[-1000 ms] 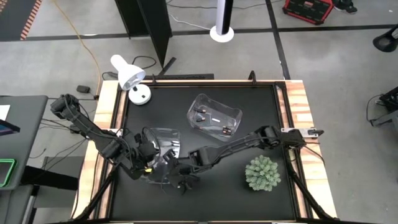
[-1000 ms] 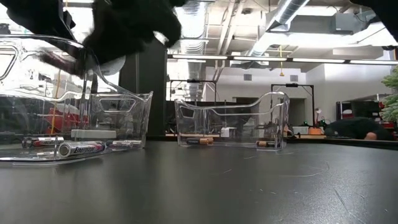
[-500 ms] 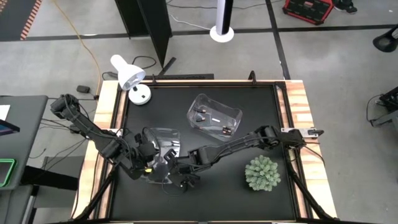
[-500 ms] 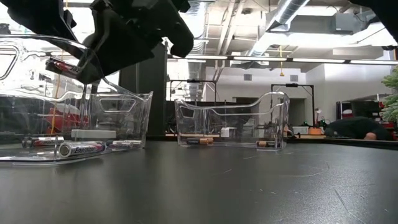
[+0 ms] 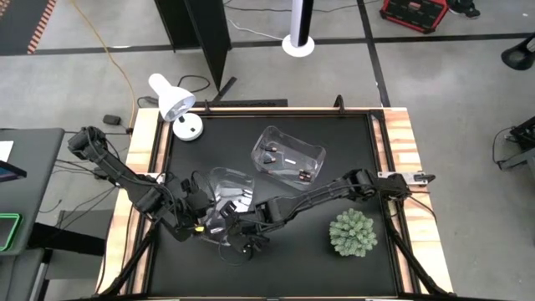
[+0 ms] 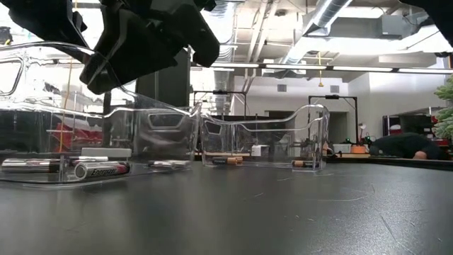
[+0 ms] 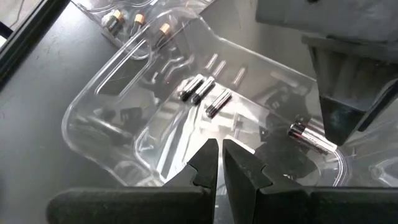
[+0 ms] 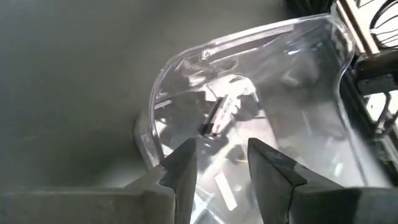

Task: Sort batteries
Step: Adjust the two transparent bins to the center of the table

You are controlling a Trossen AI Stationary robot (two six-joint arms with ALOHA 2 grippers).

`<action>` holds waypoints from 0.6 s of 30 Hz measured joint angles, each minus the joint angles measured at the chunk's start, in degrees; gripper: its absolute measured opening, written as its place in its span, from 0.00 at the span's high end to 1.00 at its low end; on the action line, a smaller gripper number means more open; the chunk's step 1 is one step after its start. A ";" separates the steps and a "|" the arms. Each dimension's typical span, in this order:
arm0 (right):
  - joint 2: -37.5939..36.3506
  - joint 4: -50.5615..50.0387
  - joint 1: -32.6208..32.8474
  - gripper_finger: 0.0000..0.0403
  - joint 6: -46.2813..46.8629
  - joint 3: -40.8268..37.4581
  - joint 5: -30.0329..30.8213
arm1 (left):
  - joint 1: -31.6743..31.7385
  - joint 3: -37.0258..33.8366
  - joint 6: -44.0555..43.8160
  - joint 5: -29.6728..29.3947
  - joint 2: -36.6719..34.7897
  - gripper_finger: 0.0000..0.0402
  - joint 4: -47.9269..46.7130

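Batteries lie in two clear plastic bins on the black table. Silvery-white ones rest on the floor of the near bin, the bin beside the left arm, and one more lies under the right gripper. Dark ones with copper ends sit in the far bin, farther from the white desk lamp. The right gripper hangs over the near bin with its fingers spread apart and nothing between them. The left gripper is at the same bin's wall, its fingers pressed almost together on the clear rim. A green artificial plant stands well apart from the near bin, on the right arm's side.
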 joint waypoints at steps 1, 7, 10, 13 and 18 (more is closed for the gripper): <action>-0.18 0.07 0.13 0.61 -0.56 -0.01 0.99 | 0.00 0.00 0.01 0.00 0.00 0.95 0.00; -0.29 1.14 1.02 0.61 -3.73 2.10 8.40 | 0.00 0.00 0.01 0.00 0.00 0.95 0.00; -0.54 1.41 1.12 0.61 -5.44 3.77 11.62 | 0.01 0.00 0.04 0.00 0.00 0.95 -0.01; -0.51 0.66 1.81 0.61 -6.11 5.89 17.48 | 0.02 -0.02 0.04 0.00 0.00 0.95 -0.02; -0.51 -2.94 3.14 0.62 -4.06 11.00 22.26 | 0.00 -0.04 1.12 -1.12 0.00 0.95 -0.02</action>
